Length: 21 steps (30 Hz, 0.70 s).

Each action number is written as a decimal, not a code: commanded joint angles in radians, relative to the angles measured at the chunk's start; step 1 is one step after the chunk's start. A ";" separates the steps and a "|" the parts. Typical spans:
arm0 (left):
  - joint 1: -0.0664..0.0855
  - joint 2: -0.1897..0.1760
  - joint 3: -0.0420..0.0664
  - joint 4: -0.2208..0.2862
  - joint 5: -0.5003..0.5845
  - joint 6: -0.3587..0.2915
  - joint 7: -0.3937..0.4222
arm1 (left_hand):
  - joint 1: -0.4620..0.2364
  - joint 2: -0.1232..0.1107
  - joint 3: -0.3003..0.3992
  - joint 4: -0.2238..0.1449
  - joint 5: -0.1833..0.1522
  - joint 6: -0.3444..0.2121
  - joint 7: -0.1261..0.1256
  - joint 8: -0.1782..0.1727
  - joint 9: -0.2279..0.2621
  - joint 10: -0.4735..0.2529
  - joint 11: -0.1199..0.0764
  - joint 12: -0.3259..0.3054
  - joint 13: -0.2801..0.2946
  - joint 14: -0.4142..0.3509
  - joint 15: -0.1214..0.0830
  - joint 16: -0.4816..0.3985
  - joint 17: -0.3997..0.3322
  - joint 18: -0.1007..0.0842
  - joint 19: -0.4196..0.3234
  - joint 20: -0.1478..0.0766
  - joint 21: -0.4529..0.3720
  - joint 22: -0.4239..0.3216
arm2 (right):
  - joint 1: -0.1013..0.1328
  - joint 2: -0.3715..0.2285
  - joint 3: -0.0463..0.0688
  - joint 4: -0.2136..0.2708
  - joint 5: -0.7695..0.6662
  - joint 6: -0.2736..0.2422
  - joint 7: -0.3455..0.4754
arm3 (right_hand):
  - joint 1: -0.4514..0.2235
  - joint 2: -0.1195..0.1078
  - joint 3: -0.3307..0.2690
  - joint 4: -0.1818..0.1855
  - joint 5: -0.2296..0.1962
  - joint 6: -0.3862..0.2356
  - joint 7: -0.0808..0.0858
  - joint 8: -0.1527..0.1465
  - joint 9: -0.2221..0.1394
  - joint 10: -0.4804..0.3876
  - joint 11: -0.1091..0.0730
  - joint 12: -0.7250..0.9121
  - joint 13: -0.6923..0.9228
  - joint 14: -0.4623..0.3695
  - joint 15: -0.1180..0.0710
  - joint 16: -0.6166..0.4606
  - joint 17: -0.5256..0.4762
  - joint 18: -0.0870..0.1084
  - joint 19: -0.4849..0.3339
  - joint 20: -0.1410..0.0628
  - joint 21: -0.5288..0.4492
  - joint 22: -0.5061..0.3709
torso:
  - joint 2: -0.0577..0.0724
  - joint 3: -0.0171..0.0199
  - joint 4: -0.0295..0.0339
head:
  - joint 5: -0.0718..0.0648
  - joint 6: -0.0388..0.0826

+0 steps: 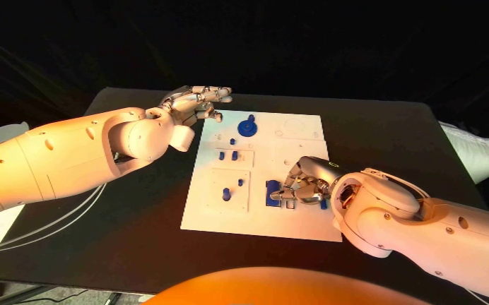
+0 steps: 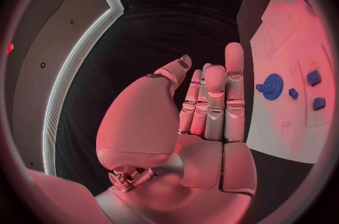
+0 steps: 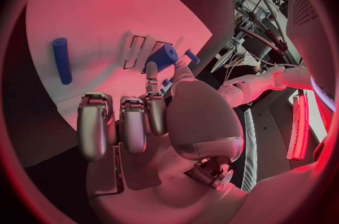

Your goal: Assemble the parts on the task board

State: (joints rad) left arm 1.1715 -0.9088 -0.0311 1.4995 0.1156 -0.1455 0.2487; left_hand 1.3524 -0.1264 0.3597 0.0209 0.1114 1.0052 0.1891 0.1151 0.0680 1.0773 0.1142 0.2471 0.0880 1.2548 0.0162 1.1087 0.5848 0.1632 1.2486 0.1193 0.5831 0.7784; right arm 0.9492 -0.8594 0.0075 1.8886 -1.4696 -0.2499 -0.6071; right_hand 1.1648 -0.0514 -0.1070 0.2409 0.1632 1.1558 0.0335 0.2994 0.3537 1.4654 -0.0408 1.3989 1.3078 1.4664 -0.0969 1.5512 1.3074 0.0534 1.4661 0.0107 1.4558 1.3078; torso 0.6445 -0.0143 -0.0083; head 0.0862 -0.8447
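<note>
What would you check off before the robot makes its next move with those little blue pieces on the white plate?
1. Right hand over a part: ok; its fingers hover over the blue block near the task board's near edge.
2. Firm grip on that block: cannot tell; the views do not show whether the fingers hold it.
3. Left hand out of the way: ok; it hovers open off the board's far left corner, holding nothing.
4. Blue gear seated: cannot tell; it sits on the board's far part.
5. Loose blue cylinder: ok; it lies on the board apart from the right hand.
</note>
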 commanded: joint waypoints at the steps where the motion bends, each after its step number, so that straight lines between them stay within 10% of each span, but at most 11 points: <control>1: 0.001 0.001 0.001 0.002 -0.003 0.021 0.003 | -0.001 0.007 -0.006 -0.002 -0.001 -0.009 -0.001 0.004 0.000 -0.009 -0.002 0.006 0.000 -0.002 0.008 0.003 -0.001 0.019 0.004 0.002 -0.004 -0.001 | -0.001 0.000 0.000 0.001 -0.031 0.033 0.012 | 0.009 -0.001 0.002 -0.006 -0.007 -0.005 0.002 -0.003 0.001 0.051 0.002 0.001 0.150 0.099 -0.004 0.002 0.236 -0.014 0.041 -0.005 0.000 0.093 | 0.000 -0.0008 0.0018 | -0.002 -0.001; 21: 0.001 0.000 0.001 0.005 -0.003 0.022 0.004 | -0.002 0.006 -0.008 -0.002 -0.001 -0.009 -0.001 0.004 0.000 -0.009 -0.001 0.007 0.000 -0.003 0.008 0.003 -0.002 0.019 0.004 0.002 -0.004 -0.001 | -0.002 0.038 -0.001 -0.065 -0.004 0.105 0.008 | 0.070 0.032 -0.002 -0.034 -0.021 -0.003 0.000 -0.002 0.022 0.050 0.000 -0.007 0.147 0.099 -0.005 0.003 0.239 -0.015 0.042 -0.006 0.002 0.097 | 0.000 -0.0014 0.0024 | 0.000 -0.006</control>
State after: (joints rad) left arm 1.1715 -0.9091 -0.0312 1.5014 0.1151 -0.1425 0.2479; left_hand 1.3524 -0.1264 0.3569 0.0180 0.1114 1.0036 0.1907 0.1151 0.0680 1.0737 0.1106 0.2471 0.0880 1.2513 0.0196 1.1086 0.5835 0.1632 1.2486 0.1193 0.5832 0.7786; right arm 0.9483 -0.8235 0.0066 1.8253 -1.4679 -0.1862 -0.5962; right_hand 1.2266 -0.0209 -0.1094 0.2113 0.1451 1.1558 0.0335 0.2995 0.3748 1.4652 -0.0407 1.3954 1.3091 1.4664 -0.0968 1.5512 1.3073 0.0533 1.4662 0.0108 1.4559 1.3076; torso 0.6449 -0.0151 -0.0053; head 0.0850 -0.8498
